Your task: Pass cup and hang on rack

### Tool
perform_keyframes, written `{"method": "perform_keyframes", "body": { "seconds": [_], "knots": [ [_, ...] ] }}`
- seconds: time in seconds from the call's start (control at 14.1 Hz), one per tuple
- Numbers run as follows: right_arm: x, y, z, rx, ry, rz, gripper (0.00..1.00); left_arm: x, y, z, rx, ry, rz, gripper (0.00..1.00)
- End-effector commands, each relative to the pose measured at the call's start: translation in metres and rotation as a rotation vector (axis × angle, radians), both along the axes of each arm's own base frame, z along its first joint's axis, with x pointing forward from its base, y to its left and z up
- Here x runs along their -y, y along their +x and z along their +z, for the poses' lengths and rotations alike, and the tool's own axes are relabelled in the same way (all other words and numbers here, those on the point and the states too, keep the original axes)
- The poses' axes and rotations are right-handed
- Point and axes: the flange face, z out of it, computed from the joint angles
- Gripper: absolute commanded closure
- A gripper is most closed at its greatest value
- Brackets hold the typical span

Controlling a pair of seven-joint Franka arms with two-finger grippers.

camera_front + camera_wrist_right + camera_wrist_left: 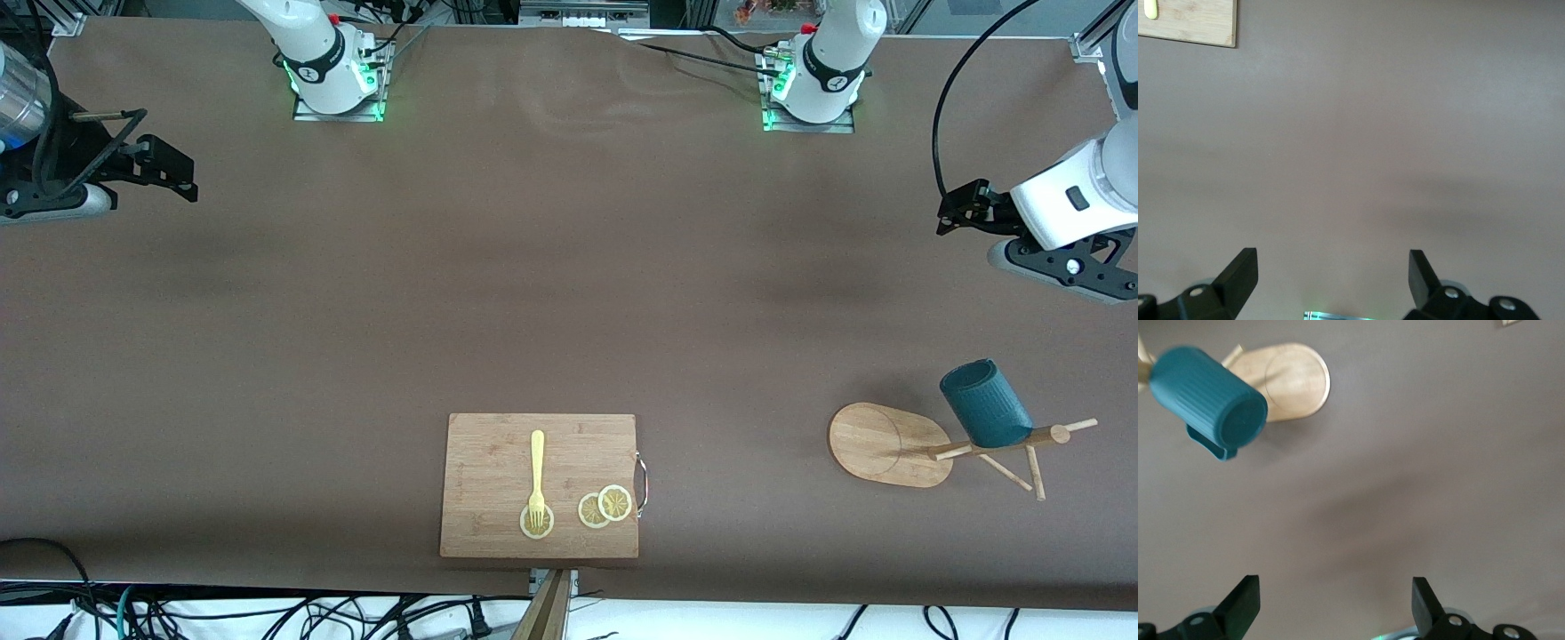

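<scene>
The dark teal cup [985, 407] hangs bottom-up on a peg of the light wooden rack [889, 444], which stands near the left arm's end of the table. In the left wrist view the cup [1208, 397] shows its ribbed side, its base and its handle, beside the rack's oval base [1288, 383]. My left gripper [960, 209] is open and empty in the air, over bare table apart from the rack; its fingers [1241, 607] are spread wide. My right gripper [164, 169] is open and empty over bare table at the right arm's end, and waits [1331, 277].
A rectangular wooden cutting board [540, 484] lies at the table edge nearest the front camera, with a yellow fork [537, 471] and lemon slices [606, 505] on it. Its corner shows in the right wrist view [1195, 23]. Cables hang along that edge.
</scene>
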Motion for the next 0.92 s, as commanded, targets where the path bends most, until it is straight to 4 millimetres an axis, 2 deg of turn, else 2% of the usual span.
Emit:
{"method": "perform_keyframes", "body": {
  "seconds": [0.0, 0.21, 0.35, 0.64, 0.85],
  "knots": [
    [0.0, -0.001, 0.006, 0.0, -0.005, -0.017, 0.0, 0.011, -0.014, 0.038, 0.062, 0.003, 0.047, 0.0],
    [0.0, -0.001, 0.006, 0.0, -0.005, -0.015, 0.0, 0.02, -0.03, 0.042, -0.006, -0.013, 0.216, 0.0],
    [0.0, -0.001, 0.006, 0.0, -0.005, -0.015, 0.0, 0.015, -0.031, 0.041, -0.029, -0.041, 0.321, 0.0],
    [0.0, -0.001, 0.006, 0.0, -0.005, -0.015, 0.0, 0.014, -0.021, 0.033, -0.039, -0.032, 0.319, 0.0],
    [0.0, -0.001, 0.006, 0.0, -0.005, -0.014, 0.0, 0.022, -0.021, 0.031, -0.041, -0.021, 0.302, 0.0]
  ]
}}
